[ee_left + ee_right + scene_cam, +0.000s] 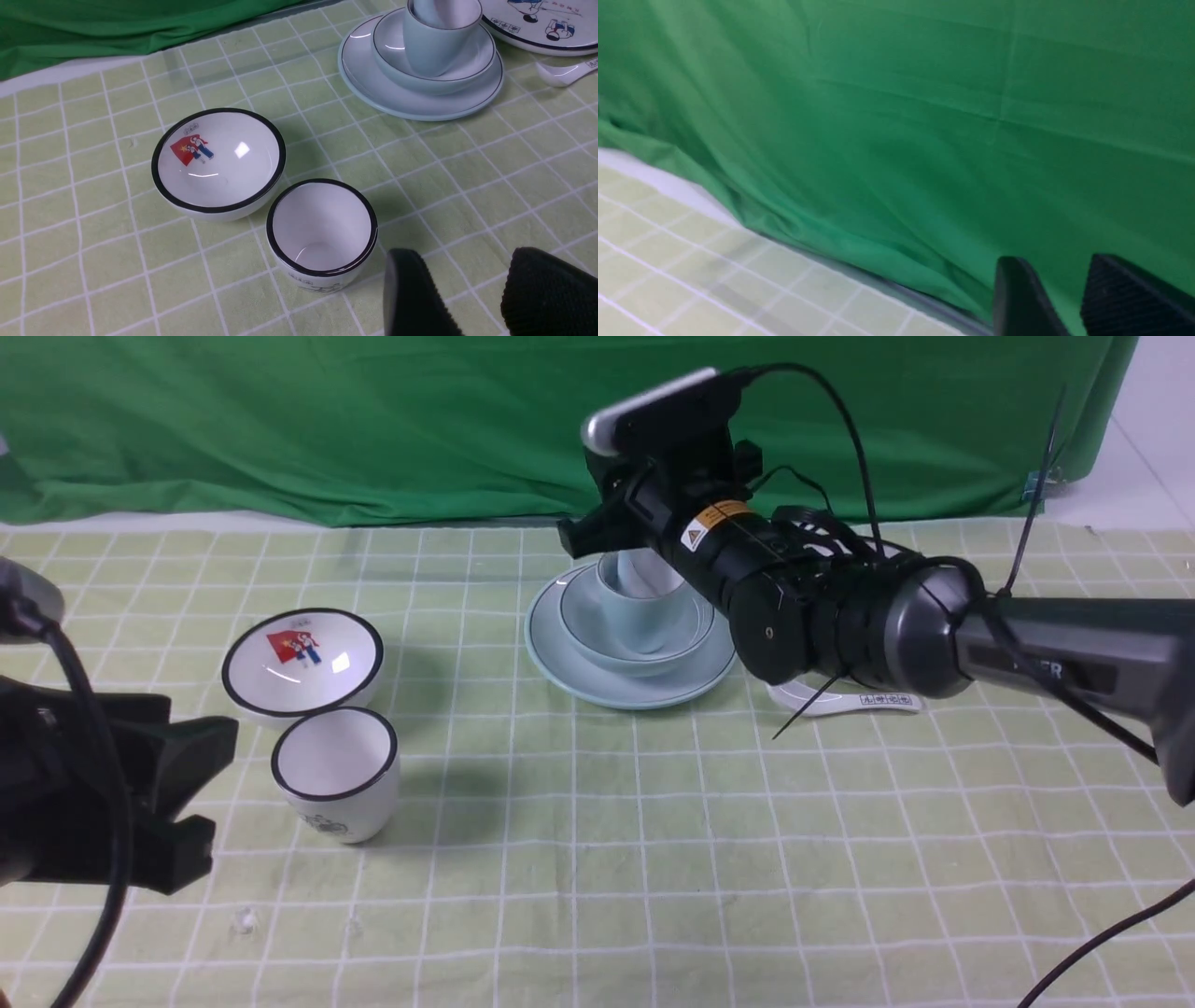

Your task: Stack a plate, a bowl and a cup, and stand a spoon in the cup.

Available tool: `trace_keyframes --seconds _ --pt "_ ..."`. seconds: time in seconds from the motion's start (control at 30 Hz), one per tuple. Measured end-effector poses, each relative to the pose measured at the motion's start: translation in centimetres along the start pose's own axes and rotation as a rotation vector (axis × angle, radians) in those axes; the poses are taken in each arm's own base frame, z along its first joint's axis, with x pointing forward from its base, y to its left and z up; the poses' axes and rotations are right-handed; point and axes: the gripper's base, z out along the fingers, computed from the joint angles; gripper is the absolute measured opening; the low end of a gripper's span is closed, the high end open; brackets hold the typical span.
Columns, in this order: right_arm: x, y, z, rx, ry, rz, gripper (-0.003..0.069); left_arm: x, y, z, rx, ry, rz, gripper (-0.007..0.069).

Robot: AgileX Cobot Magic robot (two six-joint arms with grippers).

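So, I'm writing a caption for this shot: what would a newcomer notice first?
Probably the right arm, reaching in from the right over the pale blue-green stack. There a cup sits in a bowl on a plate. Next, perhaps, the white bowl with its red picture, left of the stack, beside a black-rimmed cup.

Pale blue-green plate [569,672], bowl [597,649] on it, cup [639,616] upright inside

It looks like a robotics lab or test setup: a jointed black-and-silver robot arm [934,630] with a warning sticker and loose cables reaches over a counter [579,859] covered in green checked cloth, and behind that counter hangs a plain green fabric backdrop [327,429]
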Motion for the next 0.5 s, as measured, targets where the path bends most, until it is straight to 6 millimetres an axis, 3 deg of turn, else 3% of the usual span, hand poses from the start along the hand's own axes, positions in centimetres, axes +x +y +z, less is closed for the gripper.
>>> trace_keyframes --seconds 0.13,0.23,0.33,0.5 --pt "-1.8 -0.2 -0.6 -0.028 0.035 -0.080 0.0237 0.0 0.0 0.0 -0.004 0.000 0.009 0.0241" --pt "-5.7 -0.5 -2.4 -0.097 0.122 -0.089 0.0115 0.0 0.1 0.0 -0.007 -0.002 0.017 0.0241" --pt "-10.6 -1.0 -5.8 -0.197 0.234 -0.110 0.0020 0.0 0.1 0.0 -0.007 -0.005 0.017 0.0241" --pt "-17.6 -2.7 -13.4 -0.293 0.366 -0.239 0.0011 0.0 0.1 0.0 -0.009 -0.005 0.020 0.0241"
